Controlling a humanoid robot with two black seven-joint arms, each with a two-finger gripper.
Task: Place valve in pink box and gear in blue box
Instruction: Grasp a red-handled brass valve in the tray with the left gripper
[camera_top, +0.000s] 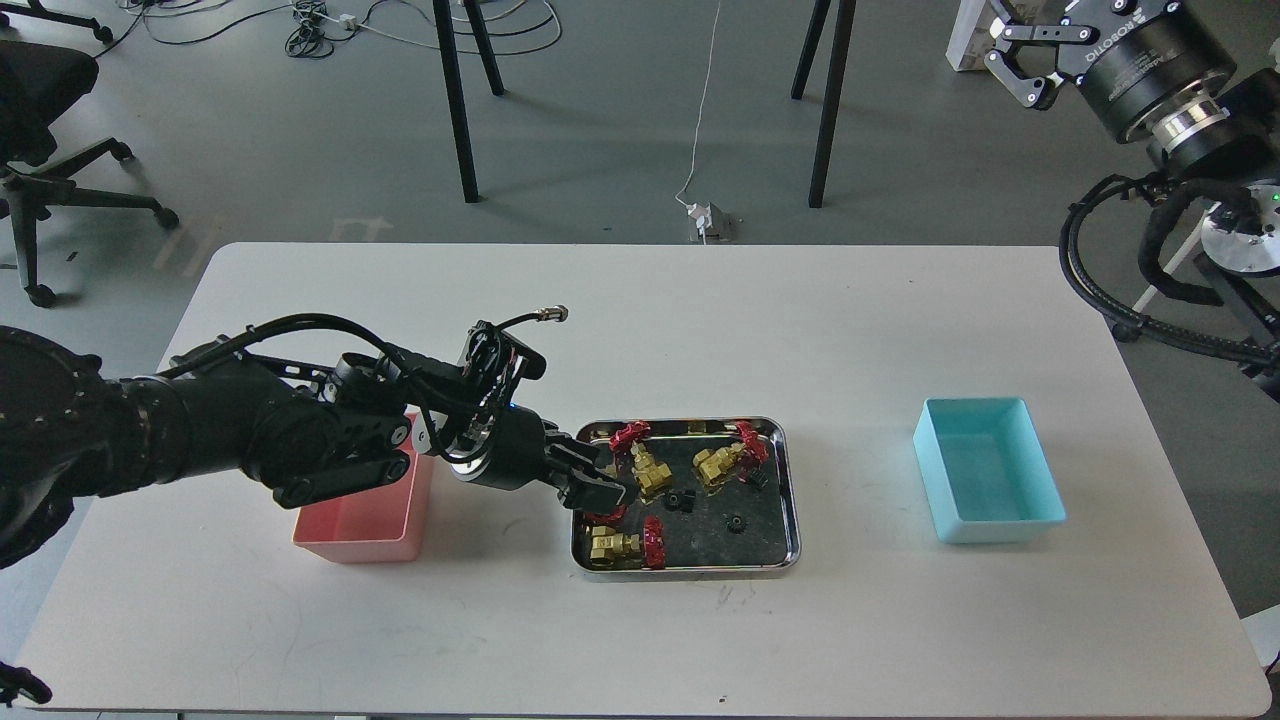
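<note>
Left gripper (600, 487) low over steel tray (790, 520), jaw state unclear; valves (650, 475) crowd it, so closing may nudge 1 or snag 2; right gripper (1022, 62) open, parked.

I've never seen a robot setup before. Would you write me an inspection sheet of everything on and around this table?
Surface: white rectangular table, faint scuffs.
Job's things: brass valves with red handwheels and tiny black gears in shiny steel tray; salmon-pink plastic box left, partly behind the arm; light-blue plastic box right, empty.
Clutter: nothing seen.
Grippers: left hand low over tray's left side, state unclear; right hand raised off-table, open.
Cables: white lead and adapter on floor.
Surroundings: grey floor, office chair, black table legs.
</note>
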